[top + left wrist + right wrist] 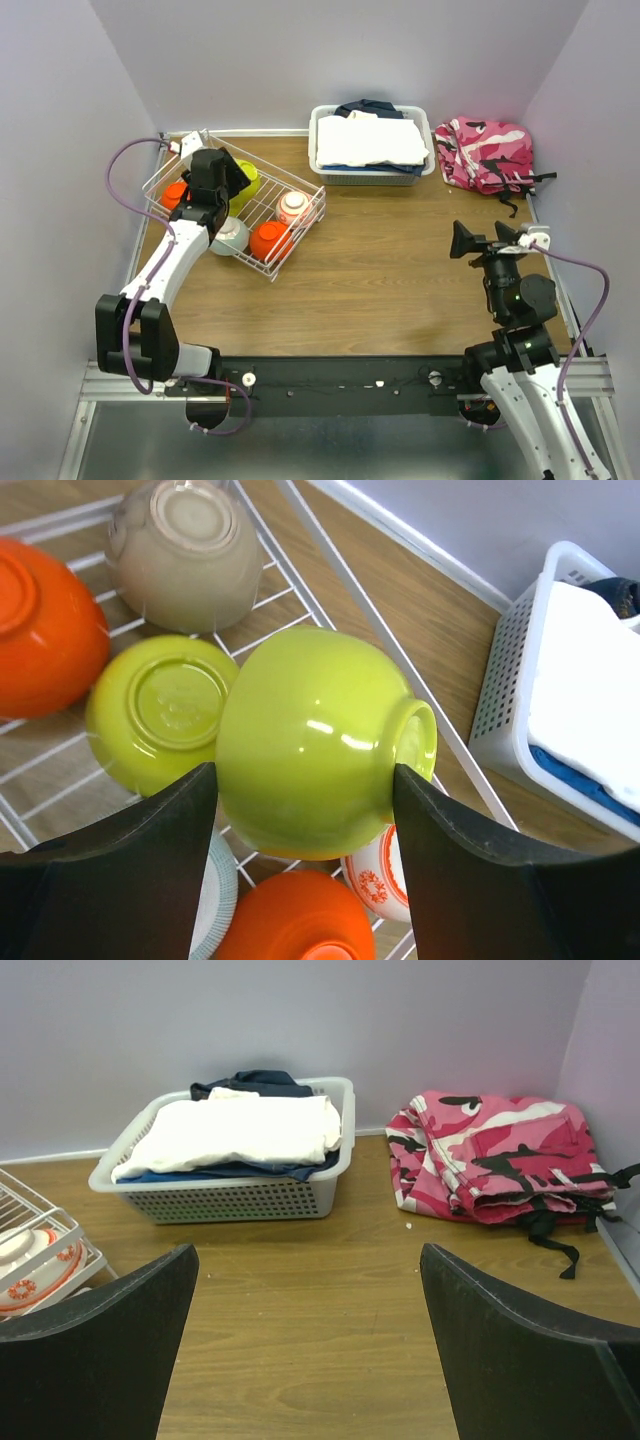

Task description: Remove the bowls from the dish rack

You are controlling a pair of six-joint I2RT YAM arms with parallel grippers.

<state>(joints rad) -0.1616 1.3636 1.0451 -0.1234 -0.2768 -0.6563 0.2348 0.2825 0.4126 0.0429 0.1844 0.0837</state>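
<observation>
Bowls (270, 240), top view: bunched in the rack (268, 200), far-left on the bench (400, 280).
Left claw (300, 775), left wrist view: clamped on a lime bowl (300, 730) lying sideways, other bowls and rack wire right below.
Right claw (308, 1260), right wrist view: wide open above the bench, bin (230, 1195) and pink camo cloth (500, 1160) further back.

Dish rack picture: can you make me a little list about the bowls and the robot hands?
Left gripper: closed on a lime-yellow round bowl, over the white wire dish rack
Right gripper: open, empty, above the wooden table
Also in rack: two orange bowls, lime-yellow bowl, taupe bowl, pale grey bowl, white red-patterned bowl
Unloaded bowls: none in view
</observation>
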